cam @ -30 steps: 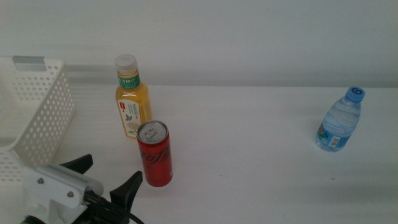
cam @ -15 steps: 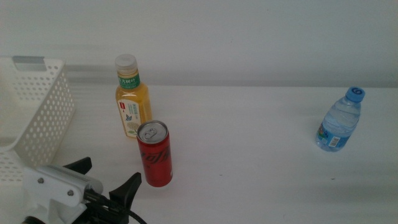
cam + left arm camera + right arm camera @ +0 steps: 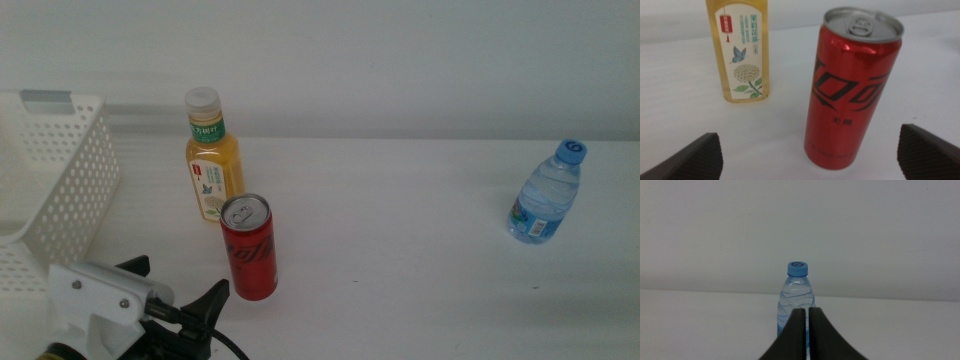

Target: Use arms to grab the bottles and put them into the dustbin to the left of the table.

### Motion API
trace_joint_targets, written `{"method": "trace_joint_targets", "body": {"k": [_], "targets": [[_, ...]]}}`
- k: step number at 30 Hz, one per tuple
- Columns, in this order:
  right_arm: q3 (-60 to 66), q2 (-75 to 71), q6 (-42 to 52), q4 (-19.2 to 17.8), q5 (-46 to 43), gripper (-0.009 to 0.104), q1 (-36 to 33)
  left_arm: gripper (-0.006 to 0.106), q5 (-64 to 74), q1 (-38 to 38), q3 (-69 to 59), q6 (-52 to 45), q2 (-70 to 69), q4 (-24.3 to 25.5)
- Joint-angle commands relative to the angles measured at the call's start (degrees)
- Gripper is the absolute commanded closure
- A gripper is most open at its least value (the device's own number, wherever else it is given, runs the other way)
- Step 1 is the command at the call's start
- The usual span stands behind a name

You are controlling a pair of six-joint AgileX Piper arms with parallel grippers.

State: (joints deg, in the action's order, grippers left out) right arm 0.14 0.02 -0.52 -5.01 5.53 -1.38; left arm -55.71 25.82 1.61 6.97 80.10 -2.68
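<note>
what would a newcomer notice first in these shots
The red soda can stands upright near the table's front, just ahead of the open left tool. Behind it stands the yellow juice bottle, beside the white basket. Far right, the water bottle stands alone.

Looks like a robot test bench in a lab: bare white table (image 3: 420,250) against a blank pale wall (image 3: 400,60), lone white perforated basket (image 3: 70,170) at one side, wrist cameras aimed at staged drink containers, no household clutter.
</note>
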Motion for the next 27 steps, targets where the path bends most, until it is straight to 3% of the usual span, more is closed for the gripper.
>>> {"method": "trace_joint_targets", "body": {"k": [1,13,27], "targets": [[1.99,-2.15,0.19,-0.37,-0.39,0.097,0.30,0.007,-0.44,0.49,0.20,0.06,1.31,0.21],[1.99,-2.15,0.19,-0.37,-0.39,0.097,0.30,0.007,-16.65,0.49,0.32,1.21,12.76,0.71],[1.99,-2.15,0.19,-0.37,-0.39,0.097,0.30,0.007,-15.37,0.49,5.65,2.06,17.25,3.71]]}}
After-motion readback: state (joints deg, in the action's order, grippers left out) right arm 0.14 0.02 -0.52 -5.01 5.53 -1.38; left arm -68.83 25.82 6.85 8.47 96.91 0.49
